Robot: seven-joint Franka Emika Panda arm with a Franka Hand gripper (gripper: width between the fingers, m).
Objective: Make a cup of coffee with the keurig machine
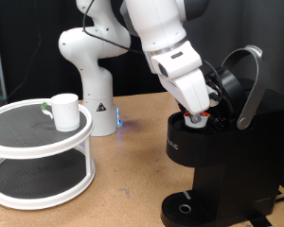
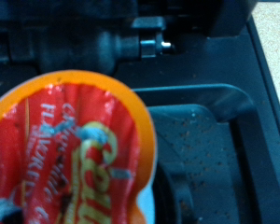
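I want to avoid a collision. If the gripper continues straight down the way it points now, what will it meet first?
Probably the open pod chamber of the keurig machine. The gripper hangs just above it, under the raised lid, with the red-topped pod at its fingers. Depth is unclear.

Glossy black plastic keurig machine [image 1: 213, 151]

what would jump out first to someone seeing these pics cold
The white arm bends down over the keurig machine at the exterior view's right, its lid swung open, with the claw right at the open brew chamber. The wrist view is dominated by a pod with a red-orange foil top, close to the camera above the black machine interior. The cup sits apart on a white round two-tier stand at the exterior view's left.
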